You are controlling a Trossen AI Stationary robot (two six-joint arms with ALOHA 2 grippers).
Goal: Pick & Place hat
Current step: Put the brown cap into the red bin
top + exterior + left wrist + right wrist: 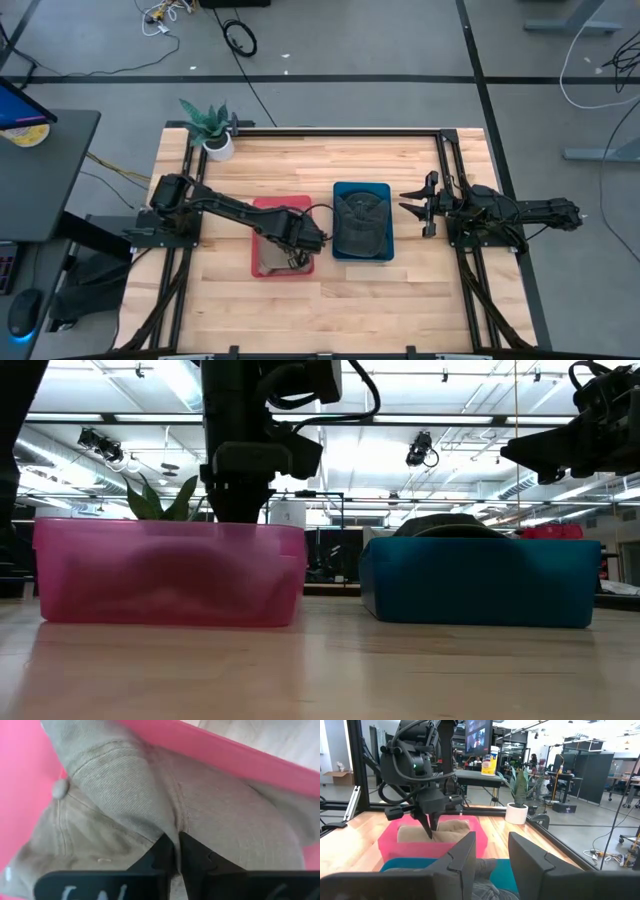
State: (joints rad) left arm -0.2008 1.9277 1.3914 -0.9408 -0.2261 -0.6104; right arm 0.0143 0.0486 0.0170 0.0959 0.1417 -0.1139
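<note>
The left gripper (176, 851) is reaching down into the pink bin (262, 207), its fingers pressed together on a ridge of fabric on the tan hat (150, 805). The pinch is taking only a thin fold near a seam of the crown, not the brim or a thick part.

Risks, as judged from this position:
- The fold is slipping free on lift, because the hold is shallow and the cloth is soft. The hat would be dropping back into the pink bin.
- The hat is dragging on the bin wall as it rises; it is filling much of the bin, and a caught edge could be tipping or shifting the light bin.
- The hat is hanging unevenly from one point and sagging, which could be making placement imprecise.

The right gripper (490, 852) is waiting above the table's right side, near the blue bin (385, 190), fingers spread and holding nothing. A dark hat (361, 217) is lying in that blue bin.

Condition of the tan hat: it is lying crumpled in the pink bin, soft ribbed cloth with stitched seams and a small top button (59, 789) showing. Its crown is collapsing into folds. The brim is not clearly showing.

A potted plant (212, 128) is standing at the table's far left corner, well apart from the work.
</note>
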